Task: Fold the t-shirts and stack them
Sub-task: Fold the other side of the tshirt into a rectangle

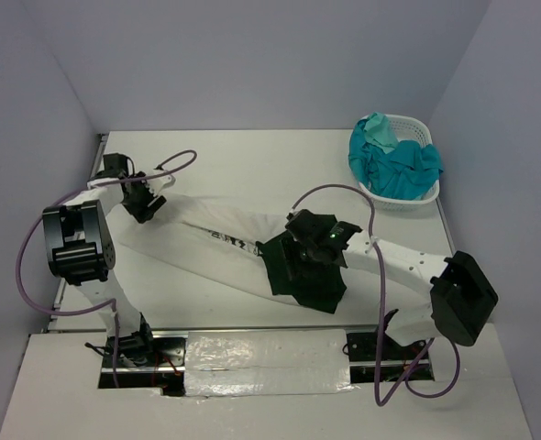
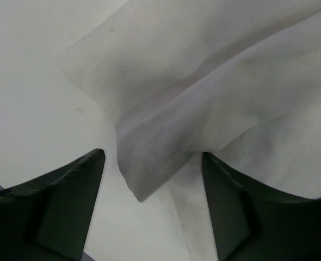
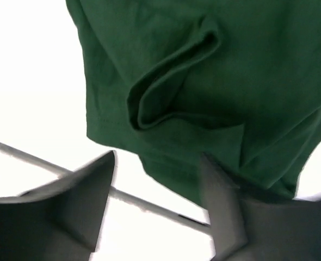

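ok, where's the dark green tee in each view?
Top external: dark green tee centre-right, under the right gripper.
Left wrist: not in it; only the white tee.
Right wrist: fills upper centre and right, beyond the open jaws.
Shared landmark: the white table, visible in all three.

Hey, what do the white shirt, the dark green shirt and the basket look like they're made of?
White shirt: thin matte cloth, probably cotton knit; it drapes and creases softly.
Dark green shirt: similar matte jersey, stitched hem visible.
Basket: likely rigid white plastic, moulded lattice walls.
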Robot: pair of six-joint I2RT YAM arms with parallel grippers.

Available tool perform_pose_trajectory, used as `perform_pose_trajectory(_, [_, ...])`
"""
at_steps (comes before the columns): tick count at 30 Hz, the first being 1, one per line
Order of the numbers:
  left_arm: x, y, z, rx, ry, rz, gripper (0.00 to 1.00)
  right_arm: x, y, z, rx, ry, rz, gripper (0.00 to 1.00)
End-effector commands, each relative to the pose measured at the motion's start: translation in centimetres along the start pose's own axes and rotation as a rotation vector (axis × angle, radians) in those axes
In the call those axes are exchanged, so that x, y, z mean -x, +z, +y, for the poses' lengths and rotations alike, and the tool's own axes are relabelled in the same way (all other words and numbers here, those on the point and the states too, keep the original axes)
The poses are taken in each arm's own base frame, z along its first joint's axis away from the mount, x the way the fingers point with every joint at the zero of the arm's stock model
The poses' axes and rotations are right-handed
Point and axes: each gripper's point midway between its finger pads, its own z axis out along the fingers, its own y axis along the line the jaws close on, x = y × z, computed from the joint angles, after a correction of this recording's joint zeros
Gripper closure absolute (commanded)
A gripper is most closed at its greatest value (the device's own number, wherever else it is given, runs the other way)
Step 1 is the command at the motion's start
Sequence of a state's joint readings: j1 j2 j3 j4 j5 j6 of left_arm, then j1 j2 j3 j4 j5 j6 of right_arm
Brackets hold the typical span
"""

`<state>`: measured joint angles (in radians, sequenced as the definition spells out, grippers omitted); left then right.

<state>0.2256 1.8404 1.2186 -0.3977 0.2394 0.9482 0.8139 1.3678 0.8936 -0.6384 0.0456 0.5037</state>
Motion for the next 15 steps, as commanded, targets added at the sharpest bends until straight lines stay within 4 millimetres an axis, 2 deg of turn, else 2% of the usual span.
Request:
perform_pose_trajectory(1, [1.0,-2.3,1.9,0.016,0.004,-0.025,0.12,0.8,-0.6,2.0,0.085,-0.020,-0.045,0.25])
perform_pose_trajectory(2, [2.0,-3.4,3.1,0.038,0.002,-0.054,0.01,1.3,-1.4,2.1,0.093,-0.031,-0.076,0.07])
perform_pose_trajectory(3, [2.7,-4.0,2.6,-0.004,-0.007,-0.084,0.01,1.7,-2.0,2.4,0.105,-0.040,-0.098,0.02])
perform_pose_trajectory(4, [4.4,-5.6,3.8,0.026,0.006,-0.123,0.01,2.1,-2.7,2.6,0.118,-0.049,-0.117,0.00])
perform_pose_trajectory(5, [5.6,-6.6,4.0,0.033,0.008,-0.156,0.01,2.5,-3.4,2.8,0.135,-0.055,-0.139,0.00])
perform_pose_trajectory(6, [7.0,-7.5,3.9,0.028,0.013,-0.199,0.01,3.5,-5.0,3.2,0.159,-0.045,-0.192,0.01])
perform_pose_trajectory(7, [9.7,-9.1,3.8,0.049,0.035,-0.247,0.02,4.0,-5.7,3.0,0.163,-0.008,-0.214,0.08])
perform_pose_trajectory(8, [11.3,-9.6,3.2,0.046,0.057,-0.265,0.04,4.7,-5.7,1.3,0.149,0.066,-0.232,0.14])
perform_pose_trajectory(9, [13.5,-9.5,0.4,-0.021,0.097,-0.269,0.09,4.6,-6.5,1.4,0.217,0.119,-0.230,0.27])
perform_pose_trajectory(10, [15.4,-10.0,-0.7,-0.052,0.122,-0.289,0.29,4.7,-6.2,0.7,0.238,0.183,-0.226,0.60])
perform_pose_trajectory(11, [16.6,-9.8,-2.7,-0.108,0.138,-0.295,0.42,3.7,-5.1,-0.5,0.241,0.278,-0.186,0.72])
perform_pose_trajectory(12, [19.3,-9.6,-6.7,-0.196,0.173,-0.315,0.55,3.9,-5.0,-1.6,0.261,0.352,-0.173,0.77])
perform_pose_trajectory(13, [20.4,-9.3,-9.3,-0.278,0.168,-0.319,0.76,3.6,-4.6,-2.1,0.262,0.387,-0.153,0.77])
perform_pose_trajectory(14, [21.5,-9.2,-11.7,-0.339,0.171,-0.325,0.79,2.9,-4.1,-2.7,0.256,0.408,-0.126,0.74])
perform_pose_trajectory(15, [23.5,-9.0,-15.7,-0.428,0.183,-0.325,0.78,3.1,-3.9,-3.3,0.245,0.414,-0.134,0.72])
